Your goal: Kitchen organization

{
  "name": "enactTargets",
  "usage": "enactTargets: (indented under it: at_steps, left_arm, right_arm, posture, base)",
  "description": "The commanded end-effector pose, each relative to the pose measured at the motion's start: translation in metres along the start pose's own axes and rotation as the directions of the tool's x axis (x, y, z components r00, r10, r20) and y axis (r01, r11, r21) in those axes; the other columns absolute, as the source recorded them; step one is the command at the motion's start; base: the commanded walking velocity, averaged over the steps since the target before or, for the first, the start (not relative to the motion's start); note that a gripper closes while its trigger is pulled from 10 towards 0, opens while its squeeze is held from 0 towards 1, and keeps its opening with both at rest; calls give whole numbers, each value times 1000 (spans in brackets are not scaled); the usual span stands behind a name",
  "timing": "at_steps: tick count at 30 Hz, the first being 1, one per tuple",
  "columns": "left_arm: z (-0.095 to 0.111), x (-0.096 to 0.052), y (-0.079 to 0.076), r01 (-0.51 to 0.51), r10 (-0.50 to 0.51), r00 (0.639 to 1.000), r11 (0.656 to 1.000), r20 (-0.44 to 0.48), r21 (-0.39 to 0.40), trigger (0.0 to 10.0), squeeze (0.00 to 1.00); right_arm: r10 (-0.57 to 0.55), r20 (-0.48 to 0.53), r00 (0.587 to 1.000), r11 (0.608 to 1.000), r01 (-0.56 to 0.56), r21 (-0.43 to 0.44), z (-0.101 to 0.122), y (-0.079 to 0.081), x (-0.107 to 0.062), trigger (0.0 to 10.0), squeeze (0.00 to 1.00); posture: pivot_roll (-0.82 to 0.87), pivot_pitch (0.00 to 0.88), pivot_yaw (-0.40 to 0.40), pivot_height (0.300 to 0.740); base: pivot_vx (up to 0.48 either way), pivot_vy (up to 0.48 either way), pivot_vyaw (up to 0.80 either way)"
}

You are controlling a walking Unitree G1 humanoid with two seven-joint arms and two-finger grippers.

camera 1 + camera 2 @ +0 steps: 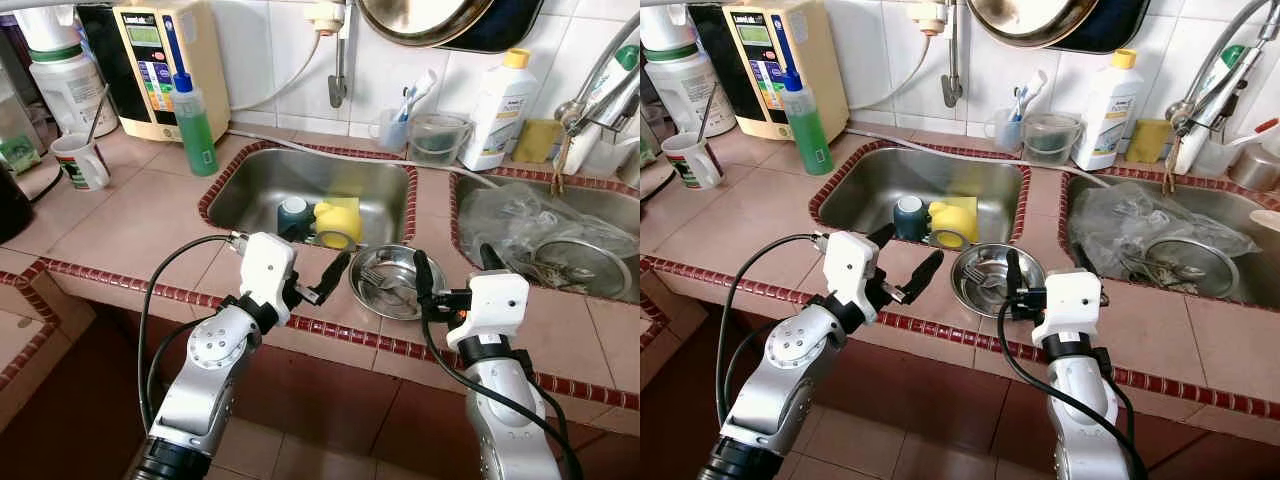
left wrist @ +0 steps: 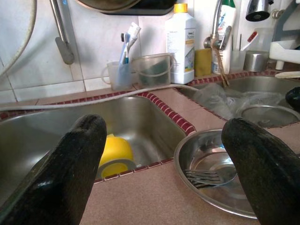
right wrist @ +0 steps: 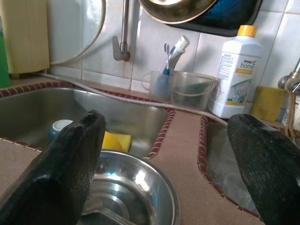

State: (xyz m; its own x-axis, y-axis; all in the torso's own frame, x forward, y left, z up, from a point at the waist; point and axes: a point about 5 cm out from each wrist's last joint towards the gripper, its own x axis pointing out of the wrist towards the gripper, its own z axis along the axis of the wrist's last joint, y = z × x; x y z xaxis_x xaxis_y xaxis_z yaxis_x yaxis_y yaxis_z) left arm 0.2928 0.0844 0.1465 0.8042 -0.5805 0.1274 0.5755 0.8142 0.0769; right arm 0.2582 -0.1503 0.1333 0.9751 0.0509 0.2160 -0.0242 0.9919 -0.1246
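On the counter lip between the 2 sinks, your steel bowl (image 1: pixel 392 282) sits upright, rim overhanging nothing, with a fork (image 2: pixel 206 176) lying inside; its long axis runs roughly across the bowl, tines toward your left side. Both tools hover spread and empty: the left gripper (image 1: pixel 322 283) just beside the bowl's left, the right gripper (image 1: pixel 452 272) at its right edge, likely bracketing it for a lift. A yellow cup (image 1: pixel 336 224) lies tipped in the left sink (image 1: pixel 240 195).
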Motion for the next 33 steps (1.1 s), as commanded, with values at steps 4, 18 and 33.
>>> enactTargets:
  at_steps: [4, 18, 33]
  left_arm:
    - [-4, -2, -2, 21, -21, 999, 1000, -25, 16, 10000, 0]
    - [-6, -4, -6, 30, -30, 999, 999, -43, 20, 10000, 0]
    - [-5, -5, -8, 43, -42, 998, 999, -37, 21, 10000, 0]
  right_arm:
    - [14, -41, 999, 1000, -13, 16, -6, 2, -2, 10000, 0]
    - [3, -129, 992, 996, 9, 89, -19, 2, -7, 10000, 0]
    - [-15, -76, 997, 996, 21, 82, -6, -1, -7, 10000, 0]
  posture:
    - [-88, 0, 35, 740]
    - [-87, 0, 33, 740]
    - [-93, 6, 33, 740]
  base:
    - [0, 0, 0]
    - [0, 0, 0]
    - [0, -199, 0]
